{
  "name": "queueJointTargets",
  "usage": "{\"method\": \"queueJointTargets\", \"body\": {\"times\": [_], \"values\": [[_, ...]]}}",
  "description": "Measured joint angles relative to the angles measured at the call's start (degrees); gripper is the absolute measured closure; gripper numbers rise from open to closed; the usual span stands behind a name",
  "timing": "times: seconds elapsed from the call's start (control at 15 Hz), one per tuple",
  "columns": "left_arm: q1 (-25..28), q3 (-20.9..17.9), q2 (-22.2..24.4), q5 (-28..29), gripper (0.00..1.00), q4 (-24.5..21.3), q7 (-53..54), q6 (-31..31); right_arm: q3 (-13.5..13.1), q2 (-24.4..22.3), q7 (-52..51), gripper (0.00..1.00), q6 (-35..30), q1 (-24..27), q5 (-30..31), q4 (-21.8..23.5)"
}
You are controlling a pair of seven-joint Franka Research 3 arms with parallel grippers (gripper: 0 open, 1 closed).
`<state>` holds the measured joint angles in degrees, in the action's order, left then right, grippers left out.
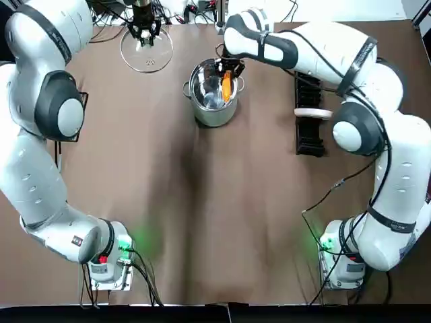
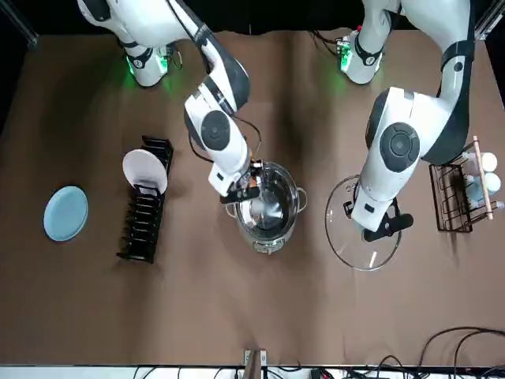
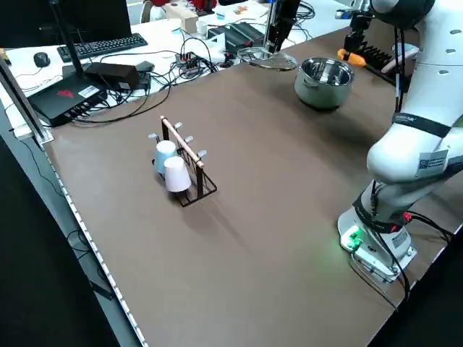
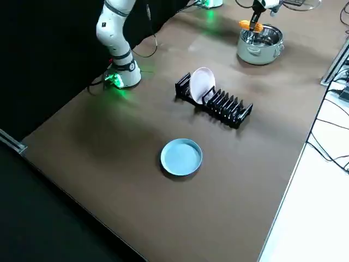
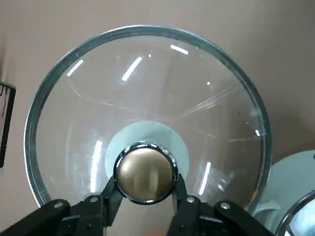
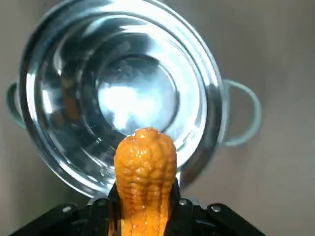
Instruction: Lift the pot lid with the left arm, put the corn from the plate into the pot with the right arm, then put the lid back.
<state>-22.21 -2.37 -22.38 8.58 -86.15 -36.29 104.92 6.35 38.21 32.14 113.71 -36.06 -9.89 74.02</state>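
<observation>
The right claw (image 1: 229,69) gripped the corn (image 6: 145,167) over the open steel pot (image 1: 214,116), close to its rim. It would do best to shift toward the pot's centre and lower before letting go. The right arm reached forward, wrist pointing down. The left claw (image 1: 144,32) clamped the glass lid (image 1: 146,55) by its knob, off to the pot's side.

Midway along the counter's (image 1: 202,215) far edge: pot (image 1: 210,111), corn (image 1: 227,86) held over it in the right gripper (image 1: 227,69). Left of it, by the same edge: lid (image 1: 147,55), in the left gripper (image 1: 145,33). Right of the pot: dish rack (image 1: 308,131), upright plate (image 1: 313,113) inside; flat plate (image 2: 65,212) nearer the right edge. Cup rack (image 2: 456,197) by the left edge.
</observation>
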Motion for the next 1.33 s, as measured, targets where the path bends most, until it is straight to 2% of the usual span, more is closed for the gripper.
{"method": "queueJointTargets", "body": {"times": [0.4,0.53,0.8,1.13,1.33], "values": [[0.0,0.0,0.0,0.0,0.54,0.0,0.0,0.0,-2.6,6.5,1.5,0.61,14.6,-3.9,1.5,-2.2],[0.0,0.0,0.0,0.0,0.54,0.0,0.0,0.0,-3.4,8.8,1.5,0.61,17.3,-5.0,2.0,-2.7],[0.0,0.0,0.0,0.0,0.54,0.0,0.0,0.0,-3.7,11.8,1.6,0.61,18.1,-6.1,2.1,-3.1],[0.0,0.0,0.0,-0.1,0.54,0.0,0.0,0.0,-3.7,12.3,2.0,0.61,18.0,-6.1,2.1,-3.1],[0.0,0.0,0.0,-0.2,0.54,0.0,0.0,0.0,-3.8,12.7,2.3,0.54,18.4,-6.1,2.1,-3.1]]}}
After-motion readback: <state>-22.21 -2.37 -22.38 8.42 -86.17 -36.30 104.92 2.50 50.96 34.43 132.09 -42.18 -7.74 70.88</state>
